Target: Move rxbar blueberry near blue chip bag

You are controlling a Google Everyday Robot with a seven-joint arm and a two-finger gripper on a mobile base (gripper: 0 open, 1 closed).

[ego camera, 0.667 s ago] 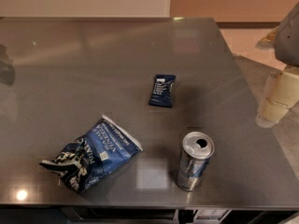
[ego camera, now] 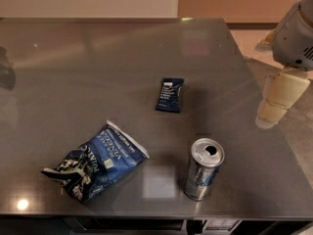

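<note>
The rxbar blueberry (ego camera: 169,95) is a small dark navy wrapper with a white label. It lies flat near the middle of the grey table (ego camera: 98,58). The blue chip bag (ego camera: 95,161) is a large crumpled blue bag with white lettering. It lies at the front left, well apart from the bar. My gripper (ego camera: 277,101) hangs at the right edge of the table, cream-coloured under a grey arm segment. It is to the right of the bar, touches nothing and holds nothing.
A silver-and-blue opened drink can (ego camera: 203,169) stands upright at the front, right of the bag and in front of the bar. The table's right edge runs just under the gripper, with tan floor beyond it.
The gripper and arm have shifted slightly left, toward the table. The bar, the bag and the can have not moved.
</note>
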